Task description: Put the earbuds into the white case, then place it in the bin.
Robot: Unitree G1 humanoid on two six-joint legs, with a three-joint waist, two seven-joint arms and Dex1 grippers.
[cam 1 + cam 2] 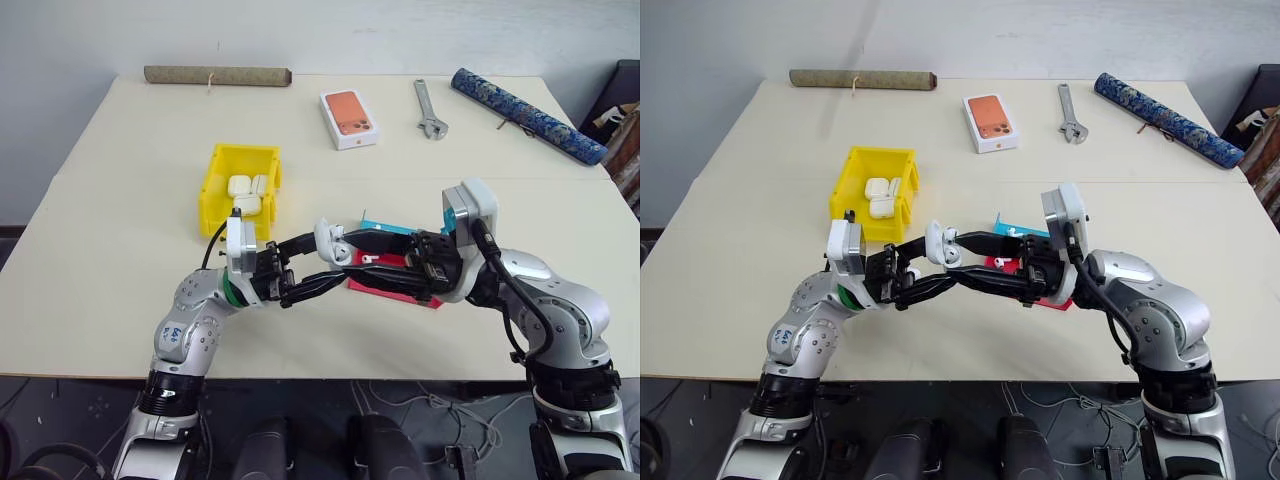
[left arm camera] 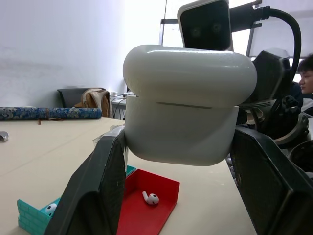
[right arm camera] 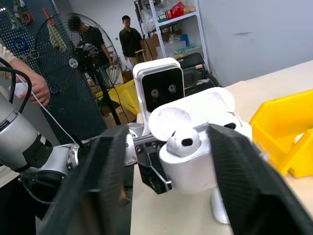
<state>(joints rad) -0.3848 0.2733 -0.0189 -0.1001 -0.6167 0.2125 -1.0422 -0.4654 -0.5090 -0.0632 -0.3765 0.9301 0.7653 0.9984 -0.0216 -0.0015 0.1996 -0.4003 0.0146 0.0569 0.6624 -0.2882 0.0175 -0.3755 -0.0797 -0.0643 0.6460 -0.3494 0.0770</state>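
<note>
Left eye view: the two arms are meeting above the near middle of the worktop (image 1: 120, 200), their pincers pointing toward each other.
Left pincer (image 1: 322, 262): it is clamping a white case (image 1: 327, 240) between its two black fingers (image 2: 95, 188) and holding it in the air above the worktop.
White case: in the left wrist view its lid side is looking shut from behind, while in the right wrist view the lid (image 3: 168, 122) is standing up and an earbud (image 3: 183, 142) is sitting at the mouth of the case.
Right pincer (image 1: 352, 245): its fingers (image 3: 244, 181) are standing spread on either side of the case and earbud, not pressing on either as far as the right wrist view is showing.
Tray (image 1: 400, 285): a red and blue-green tray is lying on the worktop just under the pincers, with one earbud (image 2: 150, 198) resting in the red part and another (image 2: 50, 208) in the blue-green part.
Bin (image 1: 215, 190): the yellow bin is sitting on the worktop beyond the left arm, holding several more white cases (image 1: 245, 190).
Far side: a phone box (image 1: 349, 118) with an orange top, a wrench (image 1: 430, 108), a patterned blue roll (image 1: 525, 115) and a brown tube (image 1: 217, 75) are lying well apart from the pincers.
Background: people (image 3: 129, 41) are standing by shelves in the right wrist view.
</note>
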